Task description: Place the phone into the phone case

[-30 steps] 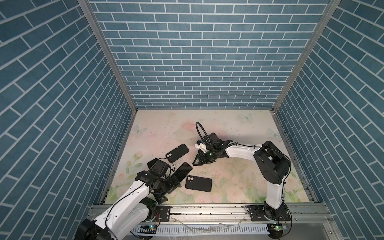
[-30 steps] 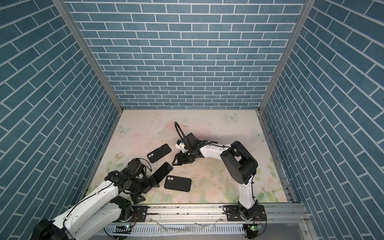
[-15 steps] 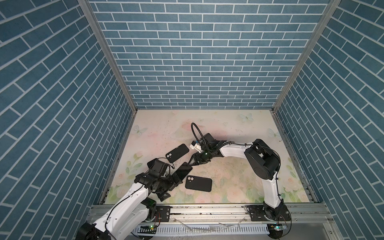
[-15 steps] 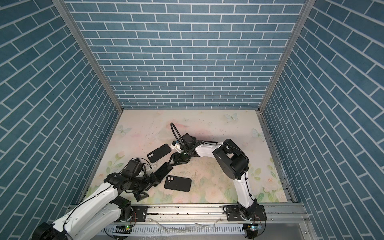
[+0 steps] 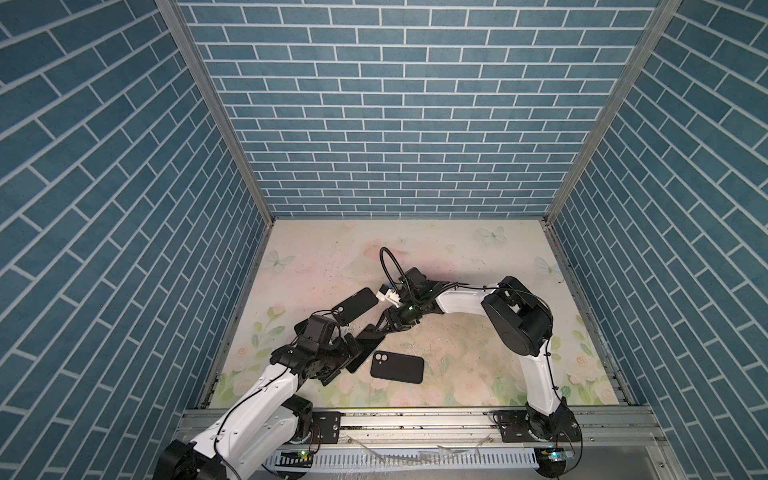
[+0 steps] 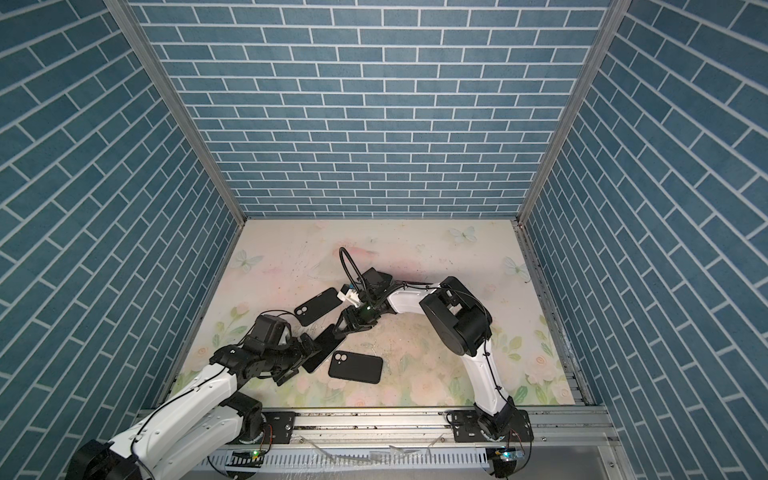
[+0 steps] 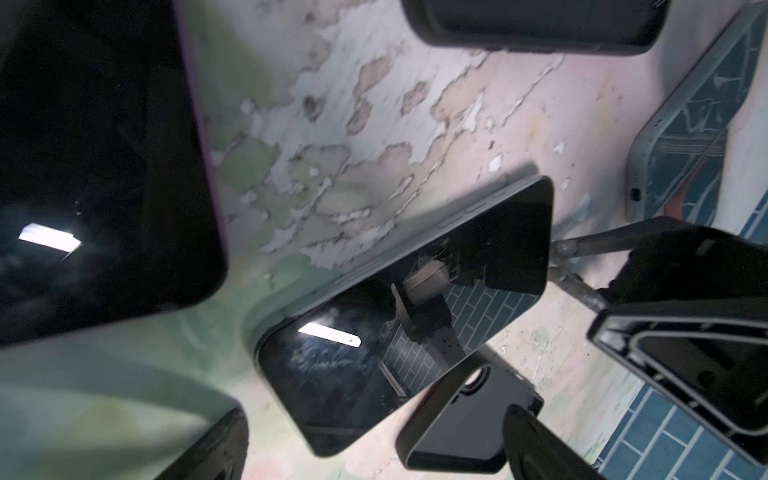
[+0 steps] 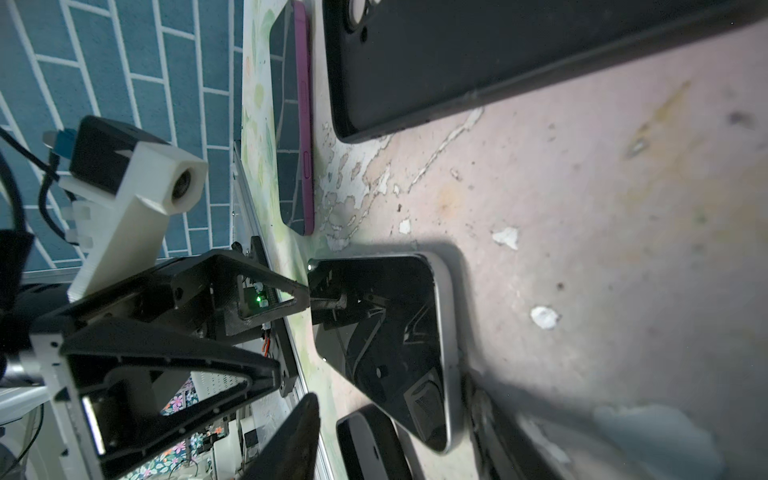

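The phone point(image 5: 365, 351) point(image 6: 326, 347), black glass with a grey rim, lies screen up and slantwise at the front left of the mat. My left gripper point(image 5: 345, 361) point(image 7: 374, 457) stands open around its near end. From the far side my right gripper point(image 5: 374, 332) point(image 8: 399, 449) is open, with the phone's point(image 8: 386, 332) far corner between its fingers and a gap showing. One black phone case point(image 5: 355, 305) point(image 8: 498, 62) lies back up just behind. A second black case point(image 5: 397, 368) point(image 7: 453, 424) lies to the phone's point(image 7: 415, 291) right.
A purple-rimmed phone point(image 8: 297, 124) point(image 7: 104, 166) lies by my left gripper. Another grey-rimmed phone point(image 7: 698, 124) lies further off. Blue brick walls point(image 5: 390, 145) close in three sides and a metal rail point(image 5: 415, 415) runs along the front.
My right arm has swung left and brought its gripper onto the phone's far end, with the jaws narrowing. The left gripper has shifted; the phone and both cases have stayed put.
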Controlling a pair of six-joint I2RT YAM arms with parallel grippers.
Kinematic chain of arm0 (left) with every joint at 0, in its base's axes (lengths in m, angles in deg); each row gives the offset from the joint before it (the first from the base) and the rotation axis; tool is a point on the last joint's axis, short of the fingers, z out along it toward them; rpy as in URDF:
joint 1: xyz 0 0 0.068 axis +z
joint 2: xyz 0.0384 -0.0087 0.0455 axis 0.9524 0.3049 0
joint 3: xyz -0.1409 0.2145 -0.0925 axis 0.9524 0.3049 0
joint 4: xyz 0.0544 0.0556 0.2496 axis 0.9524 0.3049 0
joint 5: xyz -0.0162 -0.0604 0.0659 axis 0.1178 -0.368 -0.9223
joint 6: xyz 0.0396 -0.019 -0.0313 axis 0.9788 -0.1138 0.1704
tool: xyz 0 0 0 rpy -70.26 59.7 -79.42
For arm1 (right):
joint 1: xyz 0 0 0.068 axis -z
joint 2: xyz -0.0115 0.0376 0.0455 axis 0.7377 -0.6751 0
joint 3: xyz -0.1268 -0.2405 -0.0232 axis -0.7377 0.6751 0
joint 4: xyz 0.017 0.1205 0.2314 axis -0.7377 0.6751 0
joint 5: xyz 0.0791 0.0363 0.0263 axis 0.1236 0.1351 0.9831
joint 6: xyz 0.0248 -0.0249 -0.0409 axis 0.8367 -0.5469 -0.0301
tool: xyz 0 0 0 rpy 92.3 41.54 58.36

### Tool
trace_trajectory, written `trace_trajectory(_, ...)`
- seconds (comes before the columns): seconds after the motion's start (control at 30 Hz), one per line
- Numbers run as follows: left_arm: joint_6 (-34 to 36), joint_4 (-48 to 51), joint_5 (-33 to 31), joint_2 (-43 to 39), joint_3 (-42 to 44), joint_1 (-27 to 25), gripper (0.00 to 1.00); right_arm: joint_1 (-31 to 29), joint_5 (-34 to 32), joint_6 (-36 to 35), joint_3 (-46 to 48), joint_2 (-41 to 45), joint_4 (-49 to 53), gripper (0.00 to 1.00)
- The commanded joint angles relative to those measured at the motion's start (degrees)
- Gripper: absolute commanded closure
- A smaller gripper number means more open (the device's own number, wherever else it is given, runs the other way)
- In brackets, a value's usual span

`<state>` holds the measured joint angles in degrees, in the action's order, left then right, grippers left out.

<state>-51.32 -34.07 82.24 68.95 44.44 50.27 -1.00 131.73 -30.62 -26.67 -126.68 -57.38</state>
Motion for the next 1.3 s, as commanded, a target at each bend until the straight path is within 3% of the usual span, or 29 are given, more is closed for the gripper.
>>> trace_trajectory(0.0, 1.34, -3.17, -2.24, 1.88, 4.02, 0.47, 0.03, -0.68, 3.36, -0.54, -0.66, -1.69, 0.82, 0.44)
trace_trajectory(0.4, 3.67, -3.46, -2.08, 3.28, 4.11, 0.82, 0.04, -0.84, 5.03, 0.76, 1.15, 1.39, -5.28, 0.54)
trace_trajectory(0.83, 4.24, -3.31, -1.41, 3.55, 2.75, 1.01, 0.04, -0.95, 5.42, 2.09, 2.17, 4.10, -8.07, 0.75)
trace_trajectory(1.27, 5.12, -3.16, -1.54, 3.16, 0.89, 1.01, 0.04, -0.88, 6.21, 3.85, 2.52, 3.96, -9.38, 0.78)
